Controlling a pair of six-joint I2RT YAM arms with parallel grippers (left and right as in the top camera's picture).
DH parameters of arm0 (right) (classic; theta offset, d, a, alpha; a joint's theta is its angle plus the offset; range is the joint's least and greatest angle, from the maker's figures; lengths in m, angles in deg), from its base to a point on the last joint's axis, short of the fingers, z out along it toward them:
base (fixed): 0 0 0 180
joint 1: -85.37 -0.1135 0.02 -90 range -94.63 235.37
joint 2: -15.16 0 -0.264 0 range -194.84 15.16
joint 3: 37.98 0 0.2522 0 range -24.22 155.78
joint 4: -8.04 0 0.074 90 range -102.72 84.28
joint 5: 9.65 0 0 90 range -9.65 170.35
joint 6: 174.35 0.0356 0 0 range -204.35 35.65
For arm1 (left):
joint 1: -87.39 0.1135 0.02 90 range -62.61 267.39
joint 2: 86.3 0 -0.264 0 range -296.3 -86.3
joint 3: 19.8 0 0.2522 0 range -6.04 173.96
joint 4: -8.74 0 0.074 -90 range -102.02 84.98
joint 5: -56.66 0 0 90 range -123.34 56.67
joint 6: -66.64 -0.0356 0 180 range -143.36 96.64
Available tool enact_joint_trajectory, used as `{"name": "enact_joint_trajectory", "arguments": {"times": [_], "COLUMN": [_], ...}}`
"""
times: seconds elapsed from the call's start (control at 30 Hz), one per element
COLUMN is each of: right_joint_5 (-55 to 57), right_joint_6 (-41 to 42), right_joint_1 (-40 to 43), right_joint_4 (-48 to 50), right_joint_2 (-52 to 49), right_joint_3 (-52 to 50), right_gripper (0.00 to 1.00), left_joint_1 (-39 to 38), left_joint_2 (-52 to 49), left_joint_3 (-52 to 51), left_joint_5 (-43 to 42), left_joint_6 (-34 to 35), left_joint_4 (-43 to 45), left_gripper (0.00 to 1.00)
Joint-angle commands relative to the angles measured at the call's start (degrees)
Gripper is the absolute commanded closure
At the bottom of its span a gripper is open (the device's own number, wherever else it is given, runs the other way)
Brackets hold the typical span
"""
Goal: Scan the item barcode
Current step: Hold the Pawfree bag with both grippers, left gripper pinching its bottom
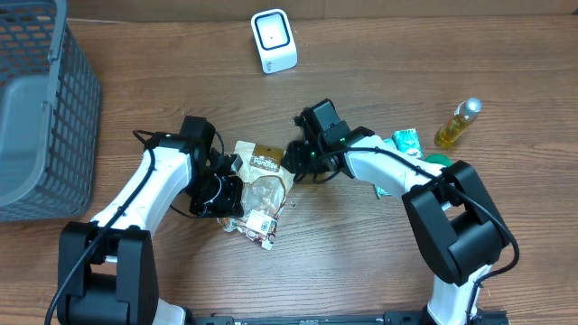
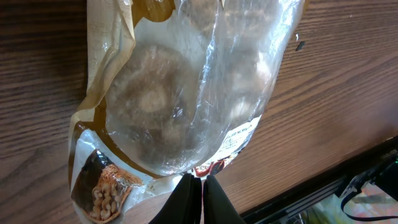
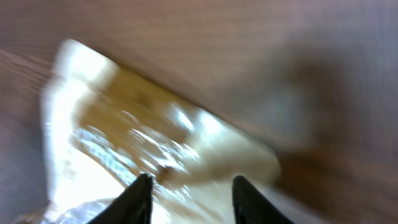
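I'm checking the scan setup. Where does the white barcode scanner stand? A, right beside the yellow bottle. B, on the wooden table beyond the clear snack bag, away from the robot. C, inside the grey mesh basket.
B: the white boxy barcode scanner stands on bare wood beyond the clear plastic snack bag, well apart from the grey mesh basket and the yellow bottle.

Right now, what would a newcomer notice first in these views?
Both arms meet mid-table over a clear snack bag: the left claw is shut on one edge, the right claw open at the opposite end. A white scanner stands beyond them, and a grey basket sits at the far left.
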Motion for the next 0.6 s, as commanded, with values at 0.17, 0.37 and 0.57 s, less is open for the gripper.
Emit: {"name": "enact_joint_trajectory", "arguments": {"times": [0.17,0.37,0.57], "right_joint_5": [-0.4,-0.3,-0.3], "right_joint_6": [-6.3,-9.8,-9.8], "right_joint_1": [-0.5,-3.3,-3.7], "right_joint_4": [10.2,14.2,12.8], "right_joint_2": [1.6,-3.7,-5.4], "right_joint_3": [0.2,0.2,0.2], "right_gripper": [0.43,0.32,0.34], "left_joint_1": [-0.2,-0.2,-0.2], "left_joint_2": [-0.5,-0.5,-0.5], "left_joint_3": [-0.3,-0.3,-1.4], "left_joint_5": [0.0,0.2,6.5], "left_joint_6": [0.6,0.6,7.8], "left_joint_4": [-3.0,-6.7,-5.0], "left_gripper": [0.93,0.93,0.91]}}
